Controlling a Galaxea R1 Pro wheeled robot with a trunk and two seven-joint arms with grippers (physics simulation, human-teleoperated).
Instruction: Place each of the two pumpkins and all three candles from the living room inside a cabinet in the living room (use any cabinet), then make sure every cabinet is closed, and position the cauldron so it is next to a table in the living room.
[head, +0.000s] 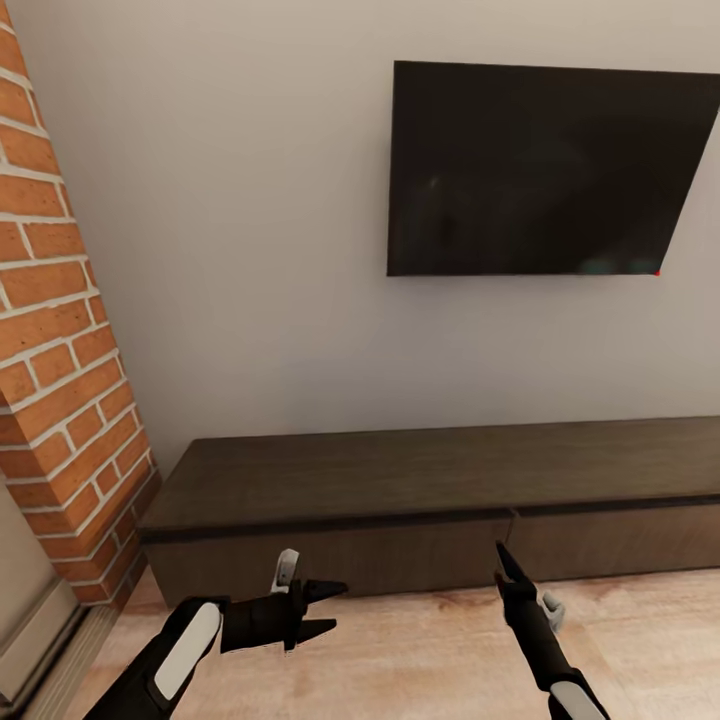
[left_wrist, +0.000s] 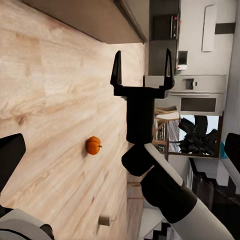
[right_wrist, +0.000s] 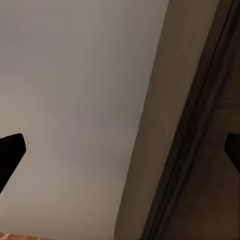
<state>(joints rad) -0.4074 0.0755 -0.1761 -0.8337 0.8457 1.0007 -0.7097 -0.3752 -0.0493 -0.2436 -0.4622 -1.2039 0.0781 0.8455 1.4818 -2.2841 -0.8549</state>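
Note:
The long, low, dark brown cabinet (head: 420, 480) stands against the wall with its drawer fronts shut. My left gripper (head: 338, 608) is open and hangs low in front of its left end, holding nothing. My right gripper (head: 502, 555) points up at the seam between two drawer fronts; the left wrist view shows this right gripper (left_wrist: 143, 62) open and empty. One orange pumpkin (left_wrist: 93, 145) lies on the wood floor behind my arms. A small beige stub (left_wrist: 104, 220), possibly a candle, lies farther off on the floor. The right wrist view has the cabinet edge (right_wrist: 215, 190) close up.
A black TV (head: 545, 170) hangs on the white wall above the cabinet. A brick column (head: 60, 380) stands at the left. In the left wrist view, a fridge (left_wrist: 197, 95), a chair (left_wrist: 167, 127) and a plant (left_wrist: 200, 135) stand beyond the wood floor (left_wrist: 45, 90).

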